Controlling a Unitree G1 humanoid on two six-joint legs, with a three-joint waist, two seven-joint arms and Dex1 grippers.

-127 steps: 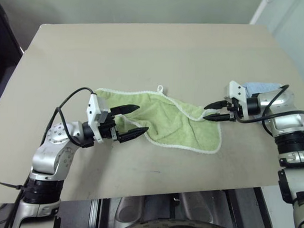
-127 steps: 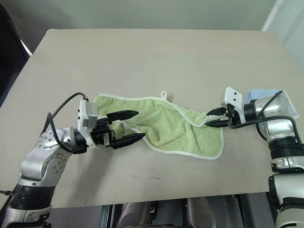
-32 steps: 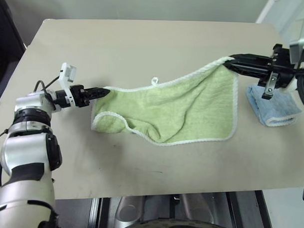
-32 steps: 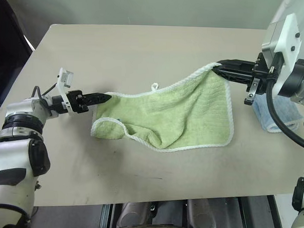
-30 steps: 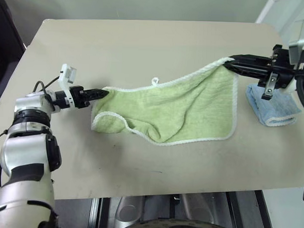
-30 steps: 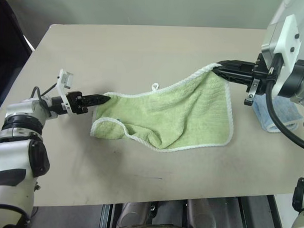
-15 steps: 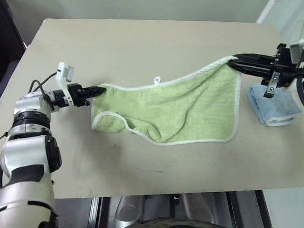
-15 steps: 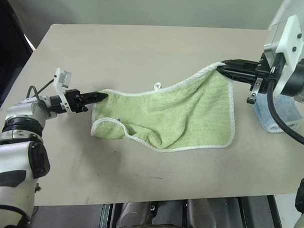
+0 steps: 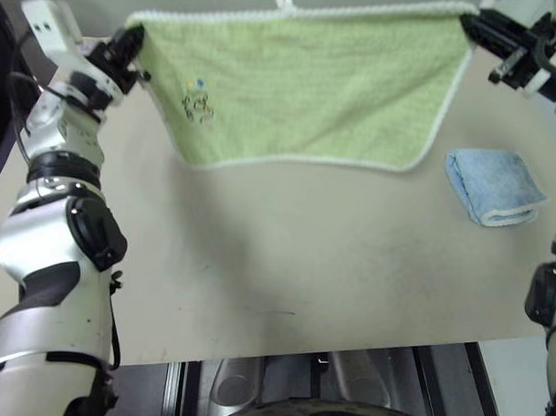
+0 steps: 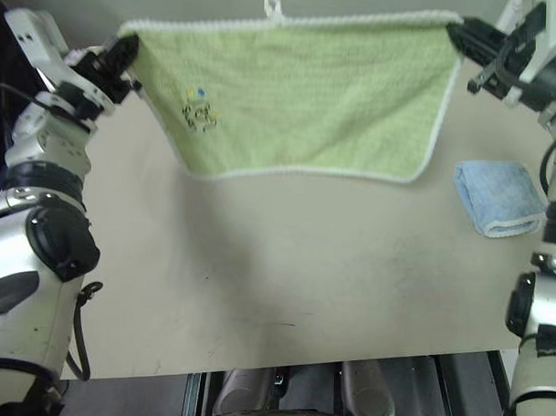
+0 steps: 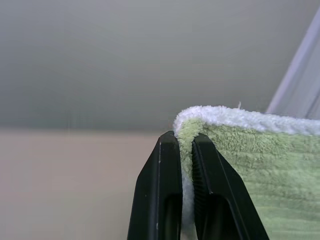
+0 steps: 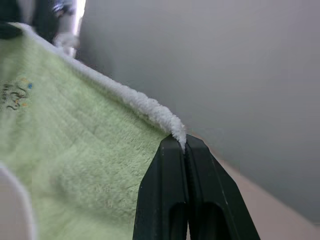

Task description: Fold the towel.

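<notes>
Two black-fingered grippers, left gripper [image 11: 181, 150] and right gripper [image 12: 184, 150], each pinch a top corner of the light green terry towel [image 9: 310, 86], hanging spread above the beige table [image 9: 285, 263]. Soft and limp, it seems best gripped by its white-edged corners.

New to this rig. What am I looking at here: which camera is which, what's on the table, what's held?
It is a two-armed humanoid robot. The two wide pictures come from a stereo camera on its head, looking down over the arms; the two close-ups come from cameras on each wrist, looking along the black fingers. The left gripper and right gripper are each shut on a top corner of the green towel, holding it spread out above the table. It has white edging, a small loop and a small printed mark. A folded blue towel lies on the table at the robot's right.
</notes>
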